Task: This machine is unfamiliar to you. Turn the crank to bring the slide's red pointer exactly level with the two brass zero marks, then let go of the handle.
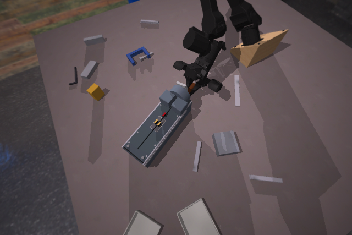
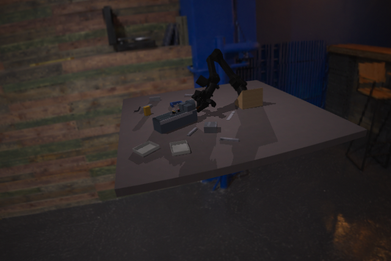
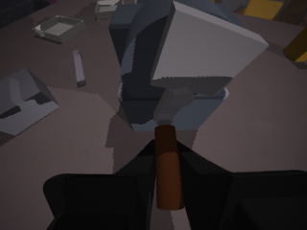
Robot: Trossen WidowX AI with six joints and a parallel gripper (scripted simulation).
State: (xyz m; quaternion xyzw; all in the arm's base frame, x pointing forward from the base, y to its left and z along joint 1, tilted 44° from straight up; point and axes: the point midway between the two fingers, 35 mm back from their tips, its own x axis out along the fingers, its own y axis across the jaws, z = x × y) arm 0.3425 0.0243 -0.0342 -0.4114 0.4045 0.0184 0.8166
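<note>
Two pale trays (image 1: 143,224) (image 1: 198,217) (image 2: 146,148) (image 2: 179,148) cut by top view's edge.

The brownish table (image 1: 113,130) (image 2: 284,131) carries the grey crank machine (image 1: 153,135) (image 2: 176,122) (image 3: 139,112).

workshop-like room, patchwork plank wall (image 2: 79,93), blue steel column (image 2: 217,14) behind the desk's (image 1: 113,169) (image 2: 252,144) far edge, dark glossy floor (image 2: 220,220), blue clamp (image 1: 138,52) (image 2: 175,103) and hex key (image 1: 75,76) (image 2: 137,109) toward one side edge, bar-style stool (image 2: 372,93) beyond a corner
</note>
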